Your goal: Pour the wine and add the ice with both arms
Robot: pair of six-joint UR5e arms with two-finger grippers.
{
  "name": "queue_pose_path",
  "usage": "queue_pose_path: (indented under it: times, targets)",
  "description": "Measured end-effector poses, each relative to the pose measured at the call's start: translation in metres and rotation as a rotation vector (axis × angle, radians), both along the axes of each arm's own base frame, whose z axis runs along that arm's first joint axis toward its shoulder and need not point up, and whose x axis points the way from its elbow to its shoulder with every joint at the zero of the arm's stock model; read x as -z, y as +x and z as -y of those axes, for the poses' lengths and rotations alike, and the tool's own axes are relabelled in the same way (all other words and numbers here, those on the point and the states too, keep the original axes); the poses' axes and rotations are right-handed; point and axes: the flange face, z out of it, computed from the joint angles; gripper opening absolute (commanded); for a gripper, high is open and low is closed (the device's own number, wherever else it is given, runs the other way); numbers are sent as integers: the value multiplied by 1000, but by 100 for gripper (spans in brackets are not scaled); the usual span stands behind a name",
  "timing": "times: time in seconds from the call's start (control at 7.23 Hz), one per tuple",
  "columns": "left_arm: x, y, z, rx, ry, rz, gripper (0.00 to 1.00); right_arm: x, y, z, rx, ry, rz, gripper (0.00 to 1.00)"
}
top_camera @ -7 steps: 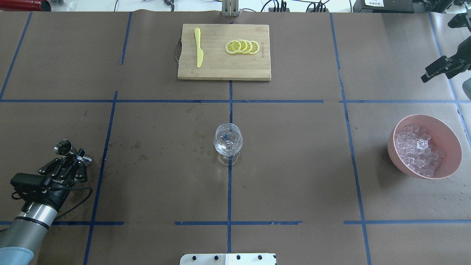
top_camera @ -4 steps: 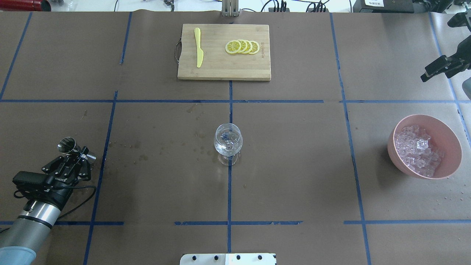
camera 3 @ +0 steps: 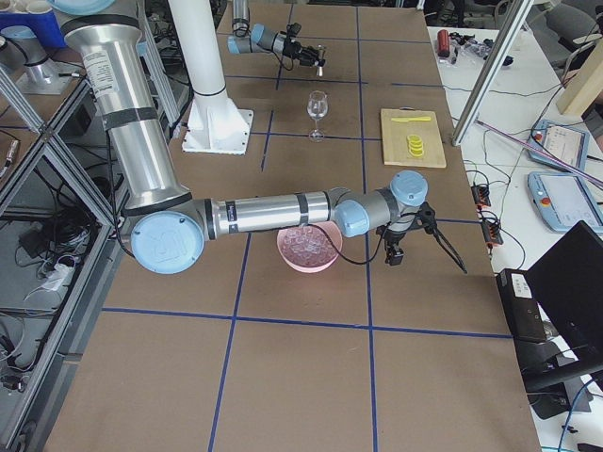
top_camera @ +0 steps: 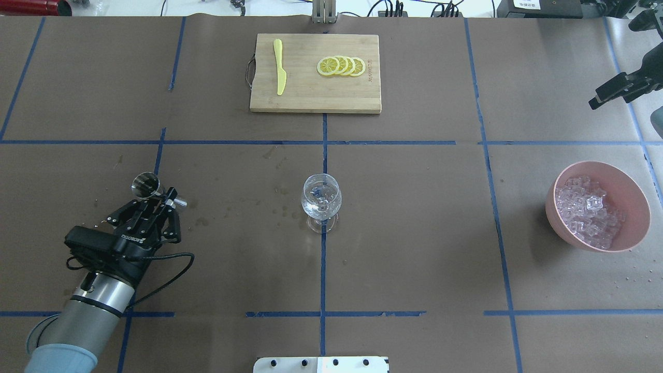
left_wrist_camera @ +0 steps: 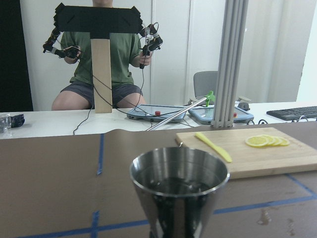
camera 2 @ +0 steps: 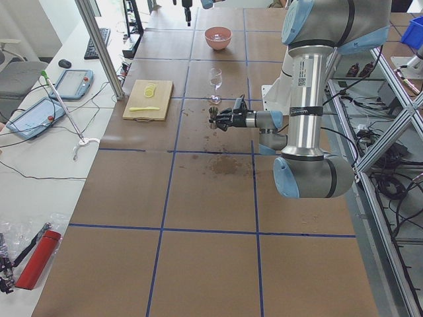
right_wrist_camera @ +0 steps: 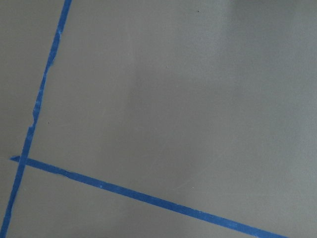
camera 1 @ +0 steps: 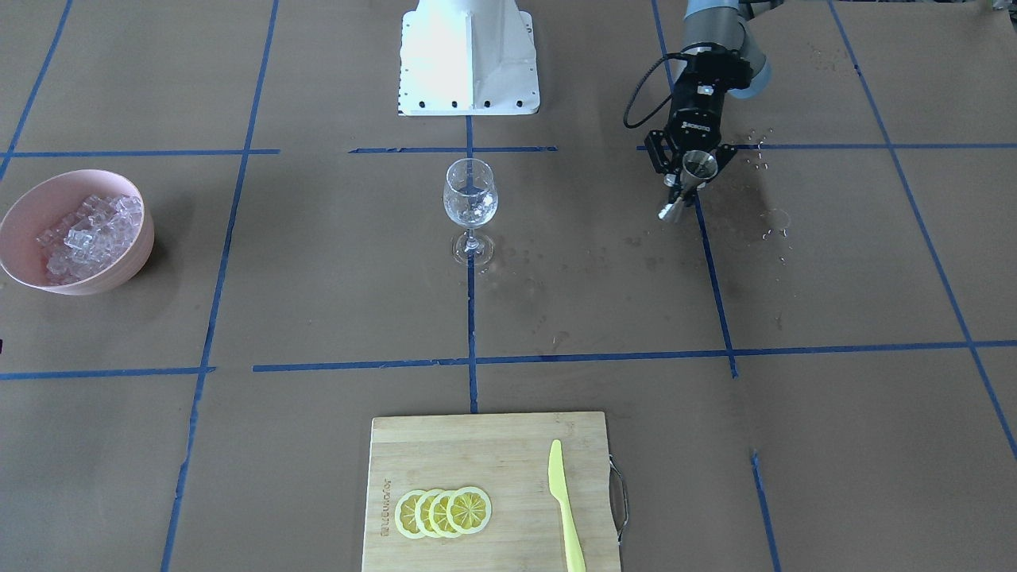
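My left gripper is shut on a steel jigger and holds it upright above the table, left of the clear wine glass. In the left wrist view the jigger fills the foreground. In the front-facing view the jigger hangs right of the glass. A pink bowl of ice stands at the right. My right gripper is open and empty at the far right edge, beyond the bowl.
A wooden cutting board with lemon slices and a yellow knife lies at the back centre. Wet stains mark the brown paper between jigger and glass. The white base block sits at the near edge.
My left gripper has carried the jigger to the right and farther from the base, closer to the glass. My right gripper has drifted slightly away from the base.
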Motion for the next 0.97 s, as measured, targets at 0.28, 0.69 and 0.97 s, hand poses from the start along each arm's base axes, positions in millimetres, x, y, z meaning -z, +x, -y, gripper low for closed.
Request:
queue_pose_path:
  times: [0.28,0.69,0.97]
  targets:
    - [60,23,1,-1,47,-12,0,7,1,-1,-1,14,4,100]
    - [113,30,-5,-7,96,-19,0,8,1,-1,-2,17,5,100]
    - [132,34,-8,-15,103,-29,0,9,1,-1,-2,17,5,100]
